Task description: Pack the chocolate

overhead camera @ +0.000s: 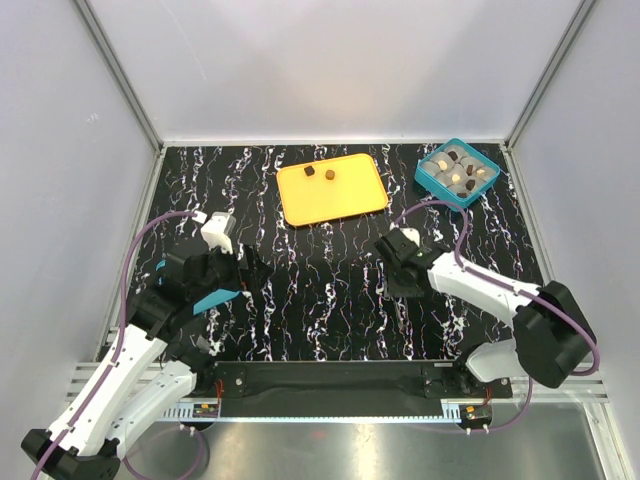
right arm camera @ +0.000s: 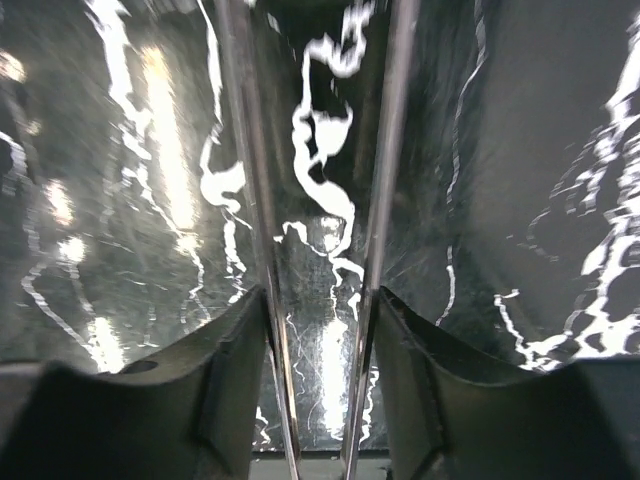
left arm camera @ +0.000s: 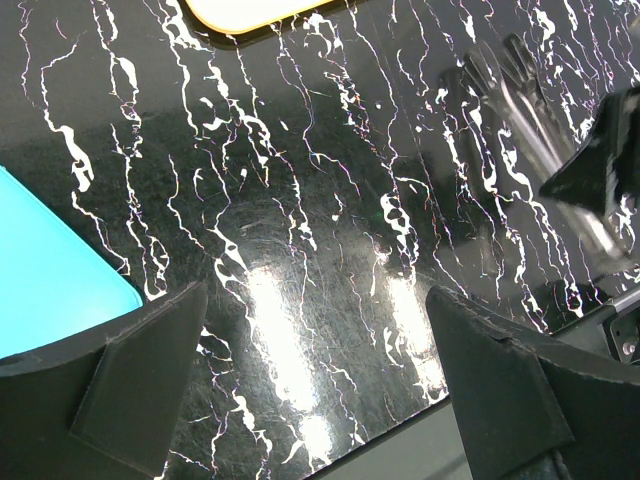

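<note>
Top external view: two chocolates (overhead camera: 310,171) on tray (overhead camera: 340,200) lie beyond-left of the nearer right gripper (right arm camera: 322,320), which clamps tweezers (right arm camera: 248,200); left gripper (left arm camera: 315,295) spread wide, empty.

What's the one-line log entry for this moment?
left hand open, empty; right hand holds tweezers; two chocolates on tray; other chocolates in box

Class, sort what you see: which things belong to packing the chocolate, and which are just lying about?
Belong: two brown chocolates on the orange tray; teal box of chocolates; tongs in the right gripper.
Lying about: flat cyan piece near the open left gripper; purpose unclear.
</note>
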You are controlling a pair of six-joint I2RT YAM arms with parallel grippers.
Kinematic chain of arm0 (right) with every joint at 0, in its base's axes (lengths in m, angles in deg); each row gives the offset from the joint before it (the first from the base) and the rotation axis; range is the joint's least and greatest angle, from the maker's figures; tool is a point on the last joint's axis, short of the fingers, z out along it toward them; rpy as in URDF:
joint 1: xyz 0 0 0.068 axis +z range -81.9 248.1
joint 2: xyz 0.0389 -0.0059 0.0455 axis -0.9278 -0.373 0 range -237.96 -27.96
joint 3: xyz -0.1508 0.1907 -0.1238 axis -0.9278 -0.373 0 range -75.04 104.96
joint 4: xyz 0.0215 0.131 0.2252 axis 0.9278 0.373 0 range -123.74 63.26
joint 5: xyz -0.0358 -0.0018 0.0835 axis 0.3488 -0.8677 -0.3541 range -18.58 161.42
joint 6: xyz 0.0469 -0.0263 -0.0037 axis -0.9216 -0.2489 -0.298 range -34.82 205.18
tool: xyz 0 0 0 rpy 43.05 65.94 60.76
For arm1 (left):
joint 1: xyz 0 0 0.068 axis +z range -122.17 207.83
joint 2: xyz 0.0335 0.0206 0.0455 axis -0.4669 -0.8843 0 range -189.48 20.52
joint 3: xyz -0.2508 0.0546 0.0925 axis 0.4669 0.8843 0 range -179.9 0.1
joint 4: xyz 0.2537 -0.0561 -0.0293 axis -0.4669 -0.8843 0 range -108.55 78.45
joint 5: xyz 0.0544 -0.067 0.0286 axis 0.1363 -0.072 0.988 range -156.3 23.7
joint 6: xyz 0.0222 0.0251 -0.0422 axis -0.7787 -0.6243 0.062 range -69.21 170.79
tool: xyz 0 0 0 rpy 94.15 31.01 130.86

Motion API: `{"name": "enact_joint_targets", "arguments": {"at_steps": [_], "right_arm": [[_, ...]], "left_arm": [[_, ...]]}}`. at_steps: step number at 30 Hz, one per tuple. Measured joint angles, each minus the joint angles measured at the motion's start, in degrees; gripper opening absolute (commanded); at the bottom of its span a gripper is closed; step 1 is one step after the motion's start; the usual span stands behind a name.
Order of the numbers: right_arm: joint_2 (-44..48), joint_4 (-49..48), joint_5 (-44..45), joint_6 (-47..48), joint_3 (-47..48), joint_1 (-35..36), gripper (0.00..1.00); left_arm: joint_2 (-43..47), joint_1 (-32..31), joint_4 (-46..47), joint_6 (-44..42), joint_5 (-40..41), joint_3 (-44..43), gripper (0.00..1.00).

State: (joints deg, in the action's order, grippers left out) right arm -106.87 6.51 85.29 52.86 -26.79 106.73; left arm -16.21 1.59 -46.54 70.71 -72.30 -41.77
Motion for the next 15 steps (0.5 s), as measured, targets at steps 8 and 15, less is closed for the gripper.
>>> {"name": "enact_joint_targets", "arguments": {"at_steps": [8,15], "right_arm": [[-1.1,-4.3,-0.9,-2.5,-4.8,2.1,0.60],[-5.6,-9.4,0.2,-2.2,-4.7,2.1,0.59]], "left_arm": [[-0.1,0.0,0.0,0.0,0.0,0.0,0.99],[-0.7,0.0,0.0,0.0,0.3,0.0,0.99]]}}
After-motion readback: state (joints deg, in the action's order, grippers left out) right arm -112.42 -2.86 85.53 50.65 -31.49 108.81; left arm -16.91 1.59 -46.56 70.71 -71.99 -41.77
